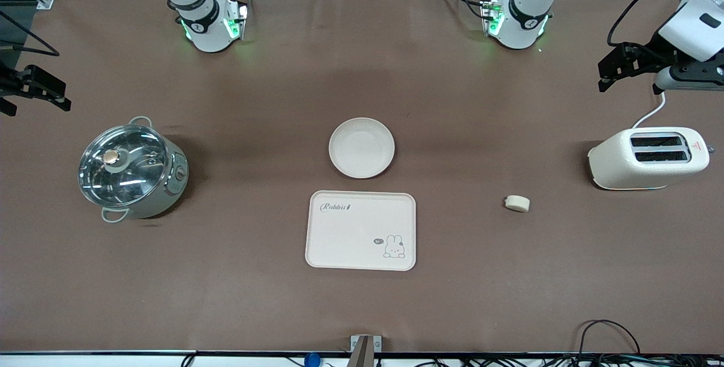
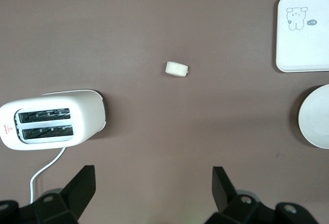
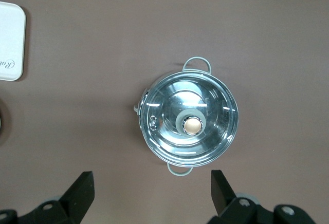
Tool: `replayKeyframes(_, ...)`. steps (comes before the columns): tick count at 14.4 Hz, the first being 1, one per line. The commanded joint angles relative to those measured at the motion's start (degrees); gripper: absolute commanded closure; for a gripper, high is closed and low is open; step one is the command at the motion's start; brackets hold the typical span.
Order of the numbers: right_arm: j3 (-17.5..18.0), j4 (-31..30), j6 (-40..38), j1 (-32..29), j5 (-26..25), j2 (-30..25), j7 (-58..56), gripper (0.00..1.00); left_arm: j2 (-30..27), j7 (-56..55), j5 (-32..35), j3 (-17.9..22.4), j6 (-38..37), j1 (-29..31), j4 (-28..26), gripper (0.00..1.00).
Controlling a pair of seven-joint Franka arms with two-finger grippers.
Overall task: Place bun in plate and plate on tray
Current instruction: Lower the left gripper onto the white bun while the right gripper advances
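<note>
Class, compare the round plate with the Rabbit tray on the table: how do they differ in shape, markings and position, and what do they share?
The plate is round with a raised rim; the tray is rectangular with rounded corners. The plate is plain; the tray bears "Rabbit" lettering and a rabbit drawing. The plate lies farther from the front camera, the tray nearer, with a gap between them. Both are cream, and neither holds anything.
</note>
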Motion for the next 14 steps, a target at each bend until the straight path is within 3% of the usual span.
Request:
replayKeyframes(1,-0.1,-0.8,-0.2,0.1,0.4,-0.5,0.8,0.0,0.9,0.4,-1.0,0.4,-0.9,0.0,1.4,0.0)
replayKeyframes(3,-0.1,-1.2,-0.1,0.0,0.7,-0.5,0.8,0.0,2.3,0.2,-0.9,0.5,-0.8,0.1,3.1,0.0)
replayKeyframes(6,-0.1,-1.2,0.6,0.5,6.9,-0.4,0.8,0.0,8.7,0.2,-0.8,0.6,-0.8,0.1,7.2,0.0)
replayKeyframes(9,0.1,-1.8,3.3,4.8,13.1,5.3,0.9,0.0,14.5,-6.8,-0.1,0.4,2.1,-0.7,6.3,0.0)
replayKeyframes(13,0.2,-3.0,15.0,14.7,17.3,16.1,9.6,0.0,20.2,-20.2,-0.1,0.2,16.5,-0.5,-1.4,0.0)
replayKeyframes(14,0.2,-3.0,17.7,17.0,20.3,18.9,10.5,0.0,21.5,-22.1,-0.2,0.2,21.1,-0.1,-3.7,0.0)
